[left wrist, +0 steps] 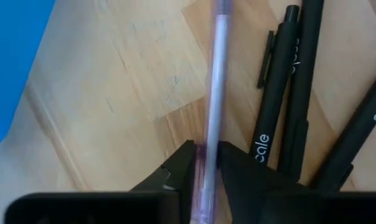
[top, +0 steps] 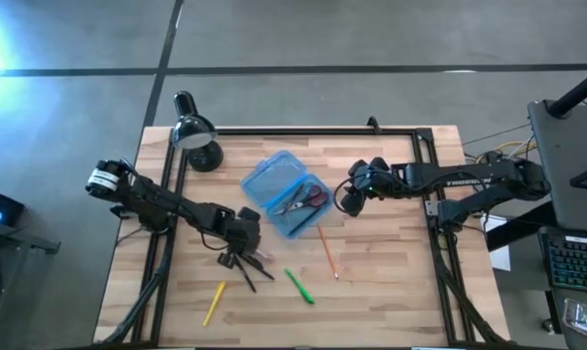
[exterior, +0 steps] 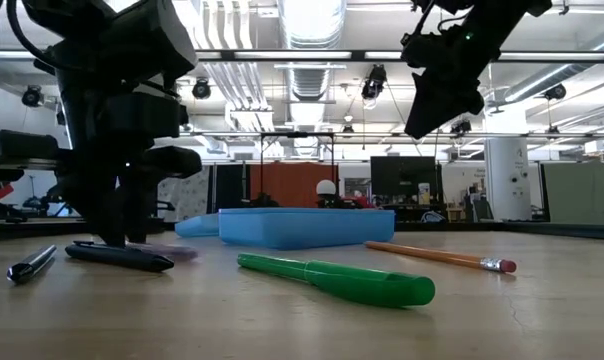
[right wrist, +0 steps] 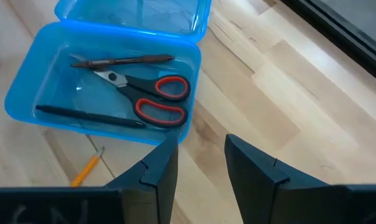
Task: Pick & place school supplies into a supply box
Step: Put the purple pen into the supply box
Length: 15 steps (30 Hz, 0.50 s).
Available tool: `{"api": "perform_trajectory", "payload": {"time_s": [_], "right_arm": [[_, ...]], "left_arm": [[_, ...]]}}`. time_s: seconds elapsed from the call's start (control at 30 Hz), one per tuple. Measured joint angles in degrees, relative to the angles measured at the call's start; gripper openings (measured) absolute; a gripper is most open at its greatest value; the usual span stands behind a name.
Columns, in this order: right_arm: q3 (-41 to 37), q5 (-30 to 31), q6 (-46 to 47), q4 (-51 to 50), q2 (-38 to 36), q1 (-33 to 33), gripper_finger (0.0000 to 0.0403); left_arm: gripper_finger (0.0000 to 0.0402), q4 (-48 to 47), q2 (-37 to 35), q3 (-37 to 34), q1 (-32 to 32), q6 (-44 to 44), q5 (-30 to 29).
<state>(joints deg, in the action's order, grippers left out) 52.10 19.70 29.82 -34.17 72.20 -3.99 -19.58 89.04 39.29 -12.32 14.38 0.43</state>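
The left pincer (left wrist: 206,163) is down on the tabletop (left wrist: 132,93), clamped on a clear pen (left wrist: 214,74), black pens (left wrist: 281,93) just beside. The right pincer (right wrist: 200,163) hangs apart over the table just right of the blue pencil case (right wrist: 26,93) holding scissors (right wrist: 154,96).

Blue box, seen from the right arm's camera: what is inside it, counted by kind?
Inside the blue pencil case:
Scissors with red handles: 1
Dark pens or pencils: 2
Total: 3
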Motion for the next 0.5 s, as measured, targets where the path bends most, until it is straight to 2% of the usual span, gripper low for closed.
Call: {"api": "perform_trajectory", "payload": {"time_s": [0.17,0.33,0.5], "right_arm": [[0.0,5.0,-0.2,0.0,-1.3,0.8,0.0123],[0.0,10.7,-0.2,0.0,-5.4,1.6,0.0112],[0.0,16.6,-0.2,0.0,-11.1,1.8,0.0104]], "left_arm": [[0.0015,0.6,-0.1,0.1,0.0,-1.5,0.2],[0.0015,-2.5,-0.2,2.1,0.3,-6.1,0.3],[0.0015,-12.7,-1.7,6.4,0.8,-13.2,0.4]]}}
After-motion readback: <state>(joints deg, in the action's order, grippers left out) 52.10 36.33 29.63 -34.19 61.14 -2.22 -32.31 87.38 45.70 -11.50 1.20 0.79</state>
